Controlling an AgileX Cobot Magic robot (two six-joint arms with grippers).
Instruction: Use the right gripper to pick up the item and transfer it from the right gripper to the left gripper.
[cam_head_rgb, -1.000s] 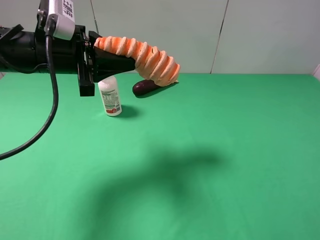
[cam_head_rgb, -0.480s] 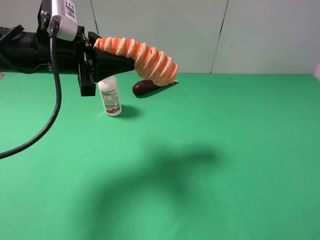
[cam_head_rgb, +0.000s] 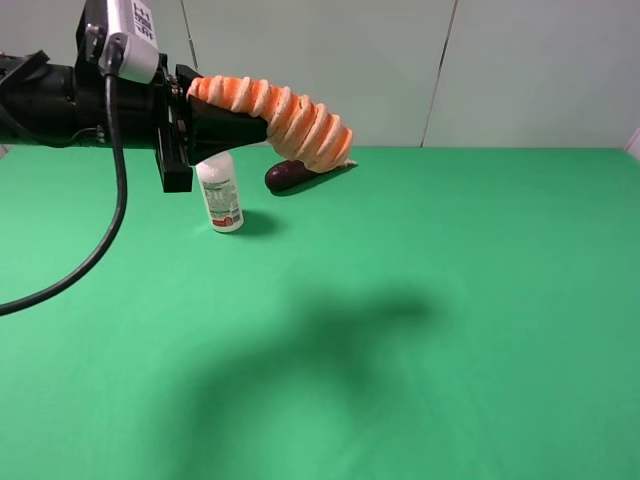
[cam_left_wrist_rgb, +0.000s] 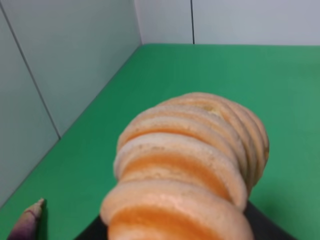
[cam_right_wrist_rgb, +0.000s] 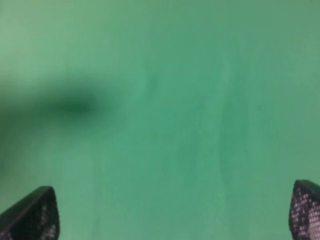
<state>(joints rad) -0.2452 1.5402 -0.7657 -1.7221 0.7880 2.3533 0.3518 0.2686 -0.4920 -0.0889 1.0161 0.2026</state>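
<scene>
Almost nothing has changed in the last second. The left gripper (cam_head_rgb: 255, 120) has only drifted a very little to the side, and the white box (cam_head_rgb: 135, 35) on its wrist and the black cable (cam_head_rgb: 112, 200) went with it. The item (cam_head_rgb: 285, 115) stays in the same pose and the shadow on the bench (cam_head_rgb: 450, 300) is nearly where it was.

This gripper is clenched on the item near one end. The roll is carried in the air at the far left of the bench, above the white bottle (cam_head_rgb: 220, 192). Its free end bends down to the right and, from the high camera, hangs in front of the eggplant (cam_head_rgb: 290, 174). I cannot tell if the two touch, but I think not.

The right gripper (cam_right_wrist_rgb: 170, 210) does not appear in the high view. Its own camera shows the two fingertips spread wide over bare green bench, with nothing between them.

So I judge that the hand-over is already made: the item rests in the left gripper alone, the right one has let go, and the small drift looks like settling, not a new step.

For writing, the white box carries dark print and the bottle has a label with lines of text, but both are too small for me to read. I see no brand name.
</scene>
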